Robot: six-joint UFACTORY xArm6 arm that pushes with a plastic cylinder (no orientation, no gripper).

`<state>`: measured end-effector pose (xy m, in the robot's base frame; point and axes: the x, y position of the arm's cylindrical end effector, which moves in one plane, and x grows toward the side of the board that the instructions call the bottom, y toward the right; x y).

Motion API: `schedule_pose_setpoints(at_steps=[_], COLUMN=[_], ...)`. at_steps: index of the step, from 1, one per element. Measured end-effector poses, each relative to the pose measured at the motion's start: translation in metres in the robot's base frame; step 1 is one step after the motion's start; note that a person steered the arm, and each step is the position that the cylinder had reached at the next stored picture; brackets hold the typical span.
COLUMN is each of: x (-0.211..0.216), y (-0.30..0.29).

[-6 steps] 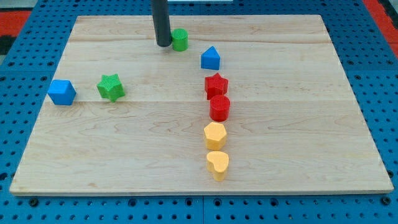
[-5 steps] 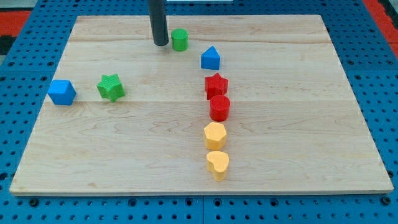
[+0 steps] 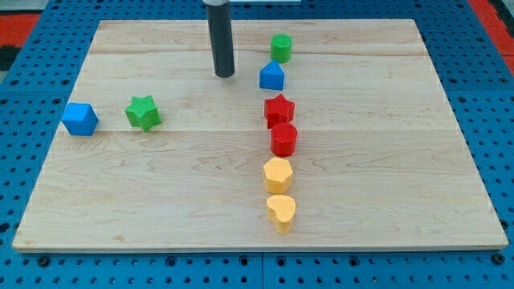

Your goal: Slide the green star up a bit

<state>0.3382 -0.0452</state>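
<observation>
The green star (image 3: 143, 111) lies on the wooden board (image 3: 161, 193) at the view's left, beside a blue block (image 3: 79, 119) further left. My tip (image 3: 224, 75) stands on the board to the upper right of the star, well apart from it. It is just left of the blue house-shaped block (image 3: 272, 76) and lower left of the green cylinder (image 3: 280, 48).
A column of blocks runs down the middle: a red star (image 3: 279, 110), a red cylinder (image 3: 283, 139), a yellow hexagon (image 3: 278, 174) and a yellow heart (image 3: 281, 211). The board rests on a blue pegboard (image 3: 24, 72).
The green cylinder has moved to the right and slightly up, now above the blue house-shaped block. My tip has moved a little right and down. The green star has not moved.
</observation>
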Motion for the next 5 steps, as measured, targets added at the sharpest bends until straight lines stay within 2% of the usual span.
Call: schedule_pose_setpoints(at_steps=[2, 3, 4, 5], x=[0.113, 0.155, 0.142, 0.104], y=[-0.028, -0.088, -0.113, -0.113])
